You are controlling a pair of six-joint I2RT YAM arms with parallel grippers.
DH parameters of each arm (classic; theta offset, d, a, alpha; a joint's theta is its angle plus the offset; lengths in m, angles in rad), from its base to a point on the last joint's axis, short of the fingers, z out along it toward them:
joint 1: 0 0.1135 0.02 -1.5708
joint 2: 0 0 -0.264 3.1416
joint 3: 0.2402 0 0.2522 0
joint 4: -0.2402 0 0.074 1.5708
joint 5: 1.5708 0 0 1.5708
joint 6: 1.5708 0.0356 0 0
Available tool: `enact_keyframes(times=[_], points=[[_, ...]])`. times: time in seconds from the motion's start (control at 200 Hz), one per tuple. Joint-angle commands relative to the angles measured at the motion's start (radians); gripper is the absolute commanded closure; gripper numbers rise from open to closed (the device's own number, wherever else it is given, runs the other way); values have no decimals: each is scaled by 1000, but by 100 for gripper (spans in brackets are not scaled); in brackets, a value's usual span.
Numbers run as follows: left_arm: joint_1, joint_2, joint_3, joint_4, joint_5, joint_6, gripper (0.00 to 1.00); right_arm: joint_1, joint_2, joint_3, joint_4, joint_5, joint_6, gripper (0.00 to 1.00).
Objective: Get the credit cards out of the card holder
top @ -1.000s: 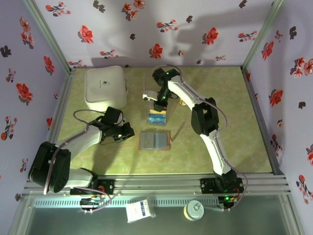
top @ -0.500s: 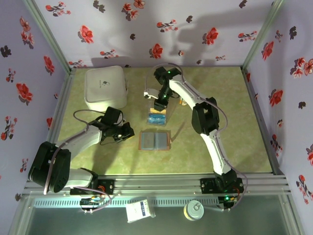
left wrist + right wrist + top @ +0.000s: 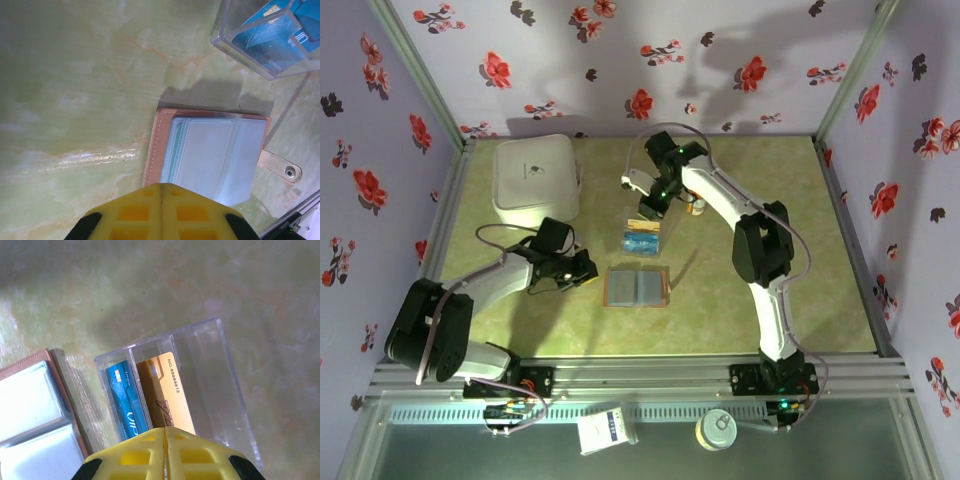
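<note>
The brown card holder (image 3: 638, 287) lies open on the green table, its pale inner sleeves (image 3: 215, 152) up and a teal edge showing at their left side. A blue credit card (image 3: 126, 400) and a gold card (image 3: 172, 390) stand in the clear tray (image 3: 642, 236) just behind it. My right gripper (image 3: 165, 429) is shut and hovers over the tray's far end, above the gold card, with nothing between its fingers. My left gripper (image 3: 161, 186) is shut at the holder's left edge (image 3: 583, 270).
A large white box (image 3: 537, 178) sits at the back left. A small orange object (image 3: 695, 208) lies right of the right wrist. The holder's snap tab (image 3: 281, 167) sticks out to one side. Floral walls close in the table.
The right arm has swung a little to the right and back above the tray, its gripper opening briefly and shutting again. The left arm has hardly moved.
</note>
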Motion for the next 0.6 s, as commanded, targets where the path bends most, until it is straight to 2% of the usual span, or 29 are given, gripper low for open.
enact_keyframes(times=[0.0,0.305,0.47,0.595], points=[[-6,25,35,20,23,-1,96,0,-76,-98,123,7,165,92],[-35,78,60,42,31,-11,97,32,-257,-464,419,59,479,92],[-50,104,67,41,33,-12,98,100,-303,-600,481,100,513,94],[-55,114,72,42,36,-15,98,154,-297,-640,484,143,513,94]])
